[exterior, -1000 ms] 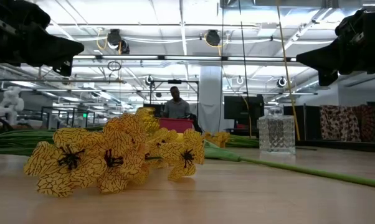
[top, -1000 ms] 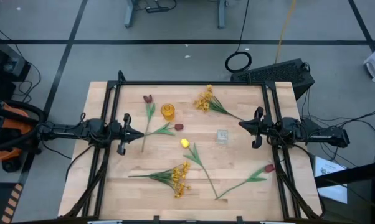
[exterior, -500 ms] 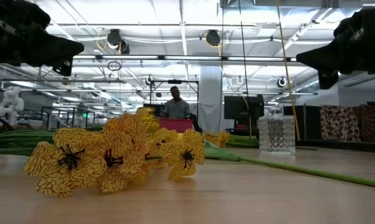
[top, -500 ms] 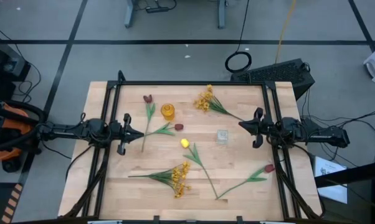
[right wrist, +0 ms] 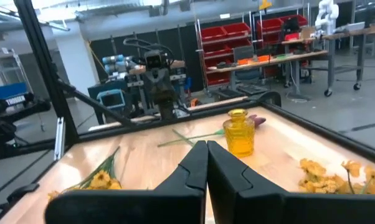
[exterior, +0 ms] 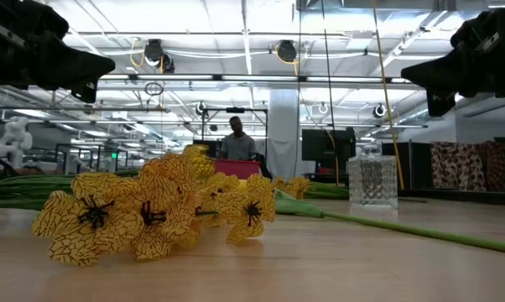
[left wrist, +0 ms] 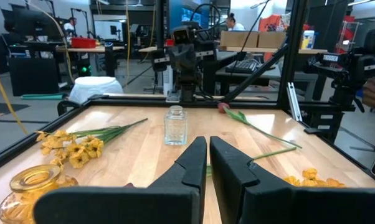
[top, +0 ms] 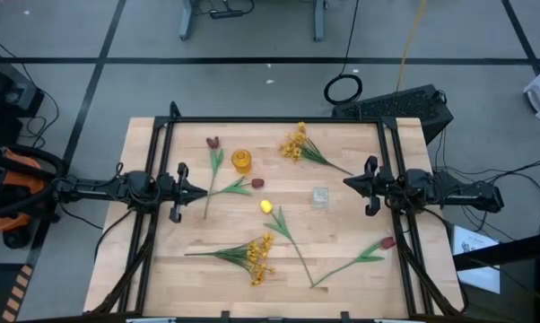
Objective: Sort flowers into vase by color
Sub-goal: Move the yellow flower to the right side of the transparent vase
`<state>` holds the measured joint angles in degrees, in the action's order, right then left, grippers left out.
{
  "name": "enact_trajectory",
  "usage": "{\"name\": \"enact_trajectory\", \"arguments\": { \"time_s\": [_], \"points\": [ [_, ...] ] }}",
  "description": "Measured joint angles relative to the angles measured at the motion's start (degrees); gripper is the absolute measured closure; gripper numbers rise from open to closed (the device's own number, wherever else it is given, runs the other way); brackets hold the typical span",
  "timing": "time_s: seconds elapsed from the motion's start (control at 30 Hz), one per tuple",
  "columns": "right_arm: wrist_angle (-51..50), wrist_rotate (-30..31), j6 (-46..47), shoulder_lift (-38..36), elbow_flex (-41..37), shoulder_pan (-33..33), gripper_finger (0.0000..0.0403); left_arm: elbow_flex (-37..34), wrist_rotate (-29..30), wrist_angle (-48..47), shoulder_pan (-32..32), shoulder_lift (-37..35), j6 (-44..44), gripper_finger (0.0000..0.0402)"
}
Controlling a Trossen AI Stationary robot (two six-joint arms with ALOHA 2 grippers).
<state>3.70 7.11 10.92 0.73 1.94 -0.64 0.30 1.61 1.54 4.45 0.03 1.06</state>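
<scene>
Left gripper (top: 201, 193) poised above the table's left side, fingers pressed nearly together with only a thin slit between them in the left wrist view, nothing pinched. Right gripper (top: 349, 181) poised above the right side, fingers pressed fully together, likewise holding nothing. Both raised clear of the wooden table (top: 342, 224) in the low view.

Just beyond the left fingertips: a dark-red tulip (top: 213, 142) on a leafy stem running back toward the far edge, its stem end near the gripper. Beside it, the amber glass vase (top: 241, 161) – upright, seen from above with no stem in it. A second dark-red bloom (top: 257, 183) lying on the board just by the amber vase, outside it.

Nearer the right gripper: a clear glass vase (top: 320, 196), upright – no flower inside, confirmed in the left wrist view (left wrist: 175, 125). Yellow tulip (top: 266, 206) flat on the board between the two vases, stem trailing toward the near edge.

Spray of small yellow blossoms (top: 294, 144) toward the far edge, right of the amber vase. A second yellow spray (top: 257, 257) by the near edge, filling the low view's foreground (exterior: 143, 214). Third dark-red tulip (top: 387, 242) at the near right, under the right arm.

All flowers lying loose on the table; both containers unfilled.
</scene>
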Motion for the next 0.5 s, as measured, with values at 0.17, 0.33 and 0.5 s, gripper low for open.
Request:
{"name": "enact_trajectory", "arguments": {
  "time_s": [0.17, 0.33, 0.5],
  "points": [
    [-0.5, 0.2, 0.0, 2.2, 5.1, 0.0, 0.0403, 0.0, 0.0, 0.1, 0.0, 0.0, 0.0, 0.0372],
    [-3.4, 0.2, -0.6, 7.2, 14.6, 0.0, 0.0403, 0.0, 0.1, 0.1, 0.0, 0.0, 0.0, 0.0372],
    [-8.8, 0.1, -0.7, 14.9, 26.9, 0.0, 0.0403, 0.0, 0.2, 0.1, 0.0, 0.0, 0.0, 0.0372]
  ]
}}
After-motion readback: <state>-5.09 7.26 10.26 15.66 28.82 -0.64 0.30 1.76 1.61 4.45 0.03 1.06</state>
